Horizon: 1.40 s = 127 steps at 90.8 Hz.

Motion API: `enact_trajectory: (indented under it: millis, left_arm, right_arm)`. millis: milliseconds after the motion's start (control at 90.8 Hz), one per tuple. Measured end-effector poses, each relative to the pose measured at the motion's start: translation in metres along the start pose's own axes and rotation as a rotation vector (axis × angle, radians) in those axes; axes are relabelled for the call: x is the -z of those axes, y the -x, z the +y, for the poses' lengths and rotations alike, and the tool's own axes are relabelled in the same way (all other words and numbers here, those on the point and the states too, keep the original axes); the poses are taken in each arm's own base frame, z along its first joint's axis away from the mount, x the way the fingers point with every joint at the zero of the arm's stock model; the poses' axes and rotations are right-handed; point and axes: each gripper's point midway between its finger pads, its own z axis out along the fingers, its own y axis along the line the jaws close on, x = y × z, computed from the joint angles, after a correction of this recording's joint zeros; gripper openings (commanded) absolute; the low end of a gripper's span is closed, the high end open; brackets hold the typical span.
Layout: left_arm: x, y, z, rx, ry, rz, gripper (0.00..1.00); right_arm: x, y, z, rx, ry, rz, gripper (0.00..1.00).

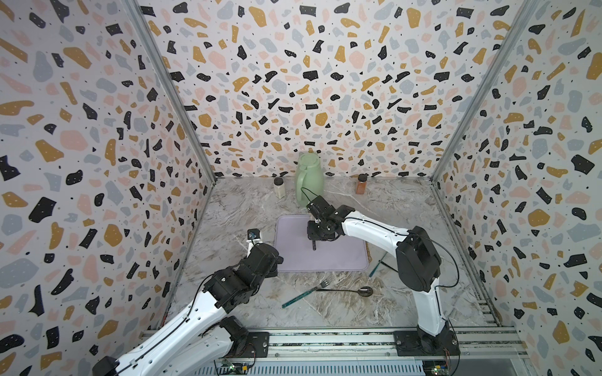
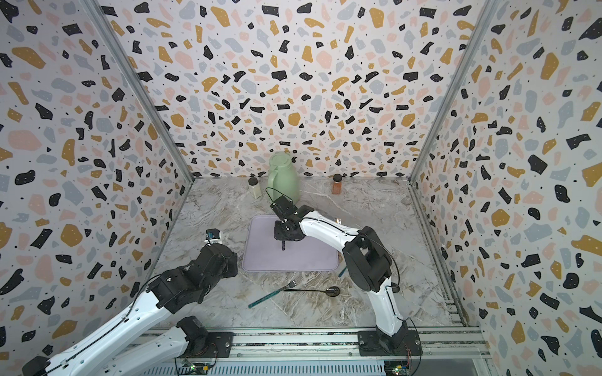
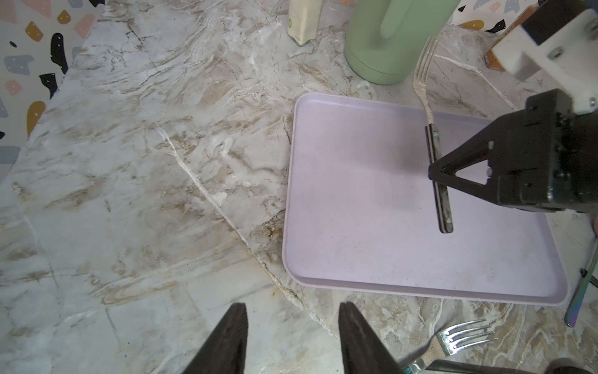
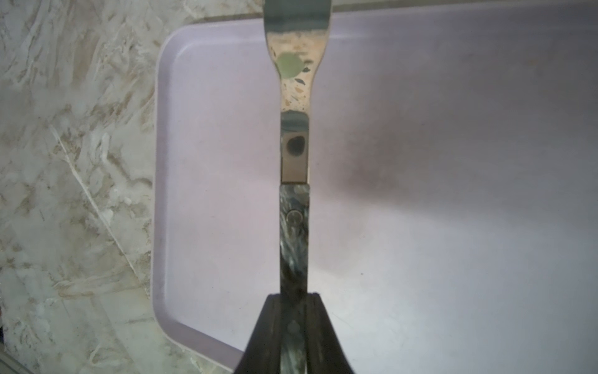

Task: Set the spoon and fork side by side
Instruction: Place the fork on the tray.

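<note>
A: Count with me: two forks I can call. One dark-handled fork [image 3: 433,142] pinched in the right fingers [image 4: 262,330], over the lavender tray [image 1: 325,263]. One teal-handled fork [image 1: 304,295] flat on the counter [image 1: 244,208].
B: One black spoon [image 1: 364,290] just beside it, off the tray. Left fingers [image 3: 226,346] spread, empty.
A: One more utensil [image 1: 378,265] at the tray's edge, its head hidden by the right arm. Can't tell what it is.
</note>
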Motion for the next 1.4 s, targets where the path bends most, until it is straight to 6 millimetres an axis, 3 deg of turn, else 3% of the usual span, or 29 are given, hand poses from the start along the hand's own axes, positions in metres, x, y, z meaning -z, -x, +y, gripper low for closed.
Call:
enact_trajectory:
  millis: [198,507,716,1200,1399]
  left_arm:
    - [0.008,-0.001,0.013,-0.004,0.033,-0.013,0.47]
    - [0.021,0.002,0.025,0.014,0.037,-0.053,0.47]
    - [0.022,0.001,0.028,0.021,0.045,-0.054,0.47]
    - [0.019,-0.005,0.030,0.030,0.058,-0.039,0.47]
    - [0.019,-0.005,0.031,0.031,0.061,-0.040,0.47]
  right_arm:
    - [-0.026,-0.005,0.031,0.016,0.025,0.012,0.00]
    - [-0.070,-0.027,0.042,0.029,0.005,0.068,0.00]
    - [-0.074,-0.028,0.045,0.017,0.006,0.068,0.00]
    - [-0.090,-0.032,0.084,-0.030,0.093,0.062,0.00]
    - [-0.092,-0.038,0.093,-0.037,0.115,0.075,0.26]
